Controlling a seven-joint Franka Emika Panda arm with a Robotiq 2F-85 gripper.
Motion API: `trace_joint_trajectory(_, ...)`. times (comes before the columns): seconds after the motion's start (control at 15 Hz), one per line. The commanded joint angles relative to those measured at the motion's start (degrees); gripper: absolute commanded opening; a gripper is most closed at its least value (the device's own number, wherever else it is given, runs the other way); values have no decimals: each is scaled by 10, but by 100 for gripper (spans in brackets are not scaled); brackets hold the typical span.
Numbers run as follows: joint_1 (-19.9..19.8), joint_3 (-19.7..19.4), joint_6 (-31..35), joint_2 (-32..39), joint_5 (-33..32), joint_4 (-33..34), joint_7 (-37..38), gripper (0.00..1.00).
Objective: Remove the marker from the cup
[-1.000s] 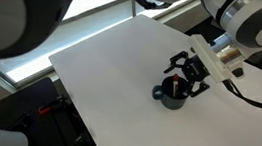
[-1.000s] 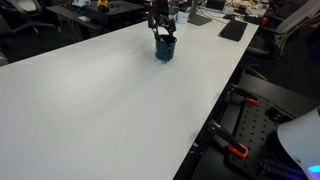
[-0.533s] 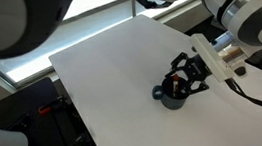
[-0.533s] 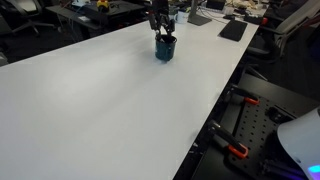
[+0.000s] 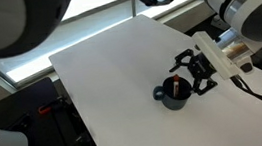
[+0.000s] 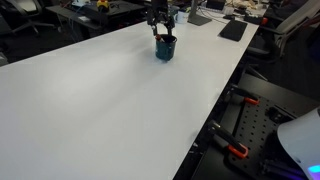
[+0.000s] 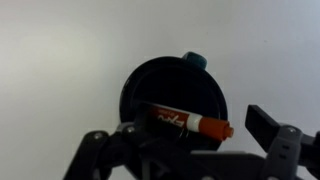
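Note:
The cup (image 7: 170,90) is a dark round mug seen from above in the wrist view, with its handle (image 7: 193,60) at the far side. The marker (image 7: 185,121) lies slanted across its mouth, and its orange-red end reaches just past the rim on the right. My gripper (image 7: 196,136) hangs over the cup with its fingers apart on either side of the marker; the right finger (image 7: 264,123) stands clear of the marker's tip. In both exterior views the gripper (image 5: 192,74) (image 6: 160,22) is just above the cup (image 5: 172,94) (image 6: 165,47).
The cup stands on a large white table (image 5: 100,67) (image 6: 110,100), near its far end in an exterior view. Dark desk items (image 6: 232,30) lie beyond it. The table's edge (image 6: 215,110) drops off to black frames with red clamps (image 6: 238,152).
My gripper shifted slightly sideways and up. The cup has not moved.

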Motion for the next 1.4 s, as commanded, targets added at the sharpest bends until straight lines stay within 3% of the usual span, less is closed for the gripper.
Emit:
trace_joint_trajectory(0.0,8,-10,21,-5,-17,10,5,99)
trace_joint_trajectory(0.33,8,-12,26,1,-21,18,3,100)
trace_joint_trajectory(0.4,9,-12,25,1,-23,17,1,90)
trace_joint_trajectory(0.47,10,-12,25,2,-26,17,-1,88)
trace_joint_trajectory(0.6,11,-11,25,2,-33,16,-4,66)
trace_joint_trajectory(0.67,11,-11,25,2,-36,16,-4,62)
trace_joint_trajectory(1.13,16,-9,26,2,-45,15,-5,5)
trace_joint_trajectory(1.2,17,-9,26,3,-47,16,-5,3)
trace_joint_trajectory(1.27,17,-9,26,3,-48,16,-5,9)
trace_joint_trajectory(1.33,17,-9,26,3,-49,16,-4,35)
